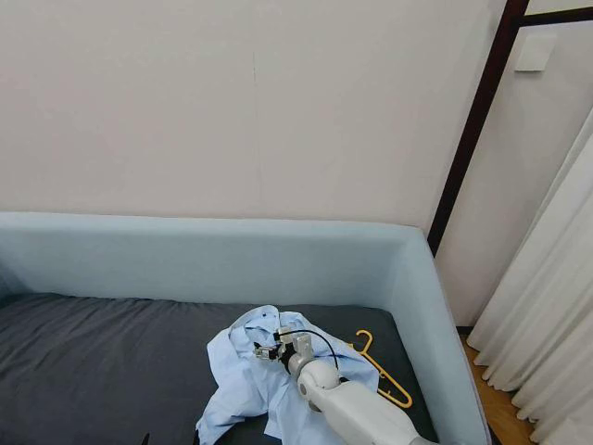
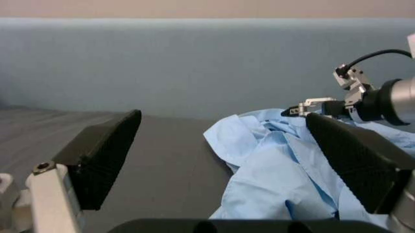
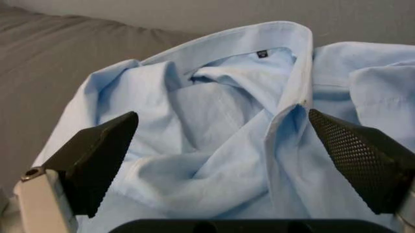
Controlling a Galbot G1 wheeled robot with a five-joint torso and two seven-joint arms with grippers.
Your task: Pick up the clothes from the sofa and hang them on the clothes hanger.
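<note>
A crumpled light-blue shirt [image 1: 243,374] lies on the dark seat of the sofa, towards its right end. A yellow clothes hanger [image 1: 384,367] rests flat on the seat just right of it. My right gripper [image 1: 264,351] hovers over the shirt's collar [image 3: 290,63], open, its fingers [image 3: 97,158] spread wide with the fabric below them. My left gripper [image 2: 227,160] is low over the seat on the shirt's left side, open and holding nothing; from there the shirt [image 2: 272,170] and the right gripper [image 2: 310,107] show ahead.
The sofa has a pale blue backrest [image 1: 204,260] and right armrest [image 1: 431,343] around a dark grey cushion [image 1: 93,362]. A wall stands behind it, with white curtains [image 1: 547,334] and a dark door frame [image 1: 473,130] at the right.
</note>
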